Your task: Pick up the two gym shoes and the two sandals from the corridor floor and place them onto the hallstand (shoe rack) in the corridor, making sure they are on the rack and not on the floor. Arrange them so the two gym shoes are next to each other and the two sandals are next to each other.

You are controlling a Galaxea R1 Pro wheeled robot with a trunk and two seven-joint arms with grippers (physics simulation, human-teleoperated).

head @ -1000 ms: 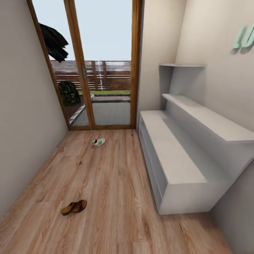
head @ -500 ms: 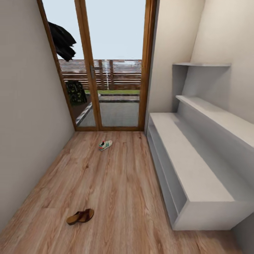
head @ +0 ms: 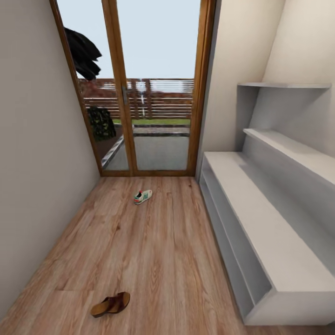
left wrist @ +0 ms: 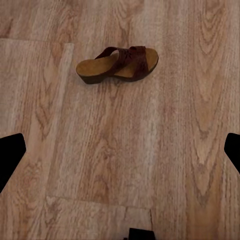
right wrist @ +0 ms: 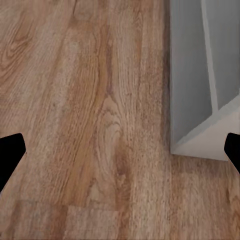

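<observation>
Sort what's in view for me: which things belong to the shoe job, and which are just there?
Job:
sandal on the floor
gym shoe near the door
shoe rack, bare

Just there:
glass door
dark coat
fence outside

The floor (head: 153, 251) is matt wood-grain plank; the sandal (left wrist: 119, 64) looks like brown leather; the rack (head: 260, 232) is smooth, matt grey-white.

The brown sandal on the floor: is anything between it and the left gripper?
Nothing visible. In the left wrist view, bare corridor floor lies between the left gripper and the sandal, and the fingertips are wide apart.
</observation>
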